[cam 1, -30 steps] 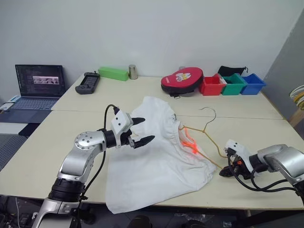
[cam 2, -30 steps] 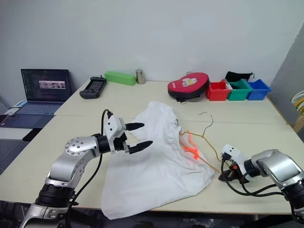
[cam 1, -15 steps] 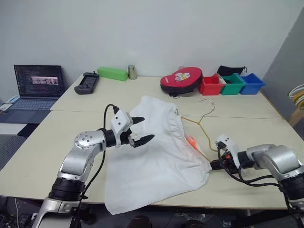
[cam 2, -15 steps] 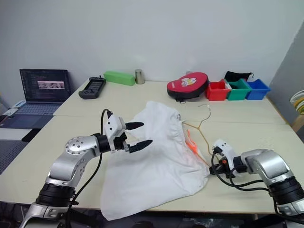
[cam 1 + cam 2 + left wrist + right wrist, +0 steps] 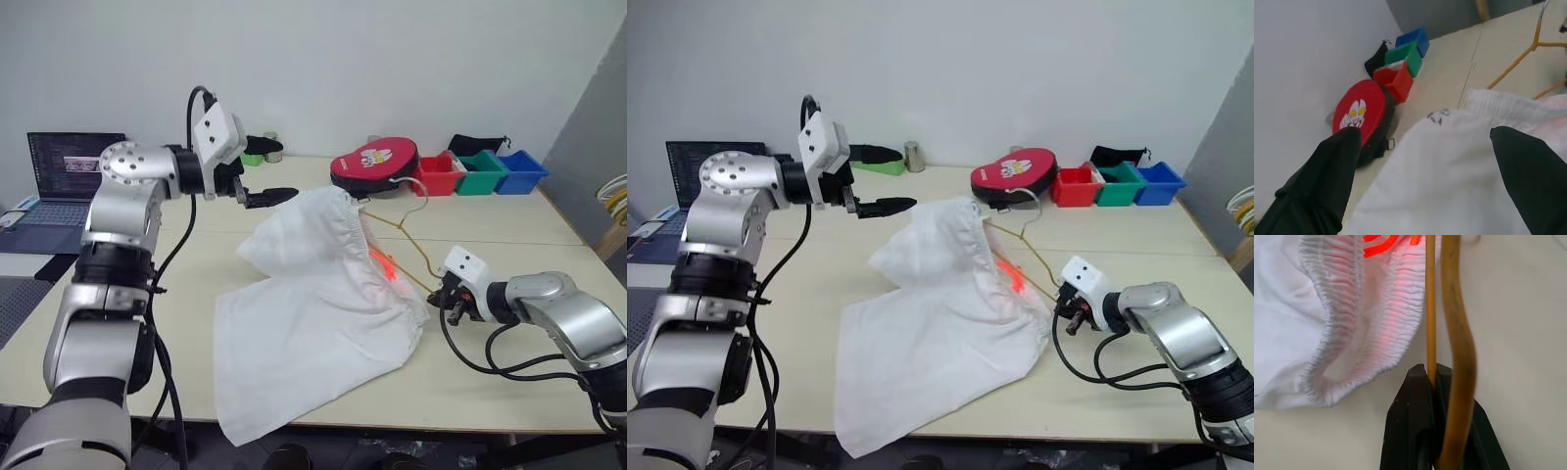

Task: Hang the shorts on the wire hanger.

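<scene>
Shorts (image 5: 318,313) lie spread across the middle of the table (image 5: 509,382), their waistband bunched upward toward the centre. At the right of the frame the right gripper (image 5: 453,300) is clenched on the wire hanger (image 5: 409,247), whose hook points toward the red case (image 5: 374,164). Raised at upper left, the left gripper (image 5: 257,171) hangs released above the fabric, grasping nothing.

the left gripper (image 5: 263,176) has been raised toward 11 o'clock; the shorts (image 5: 313,304) were bunched up, the wire hanger (image 5: 407,240) lifted.

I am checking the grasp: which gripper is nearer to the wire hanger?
Right. The right gripper is shut on the wire hanger. The left gripper is open above the shorts, apart from it.
</scene>
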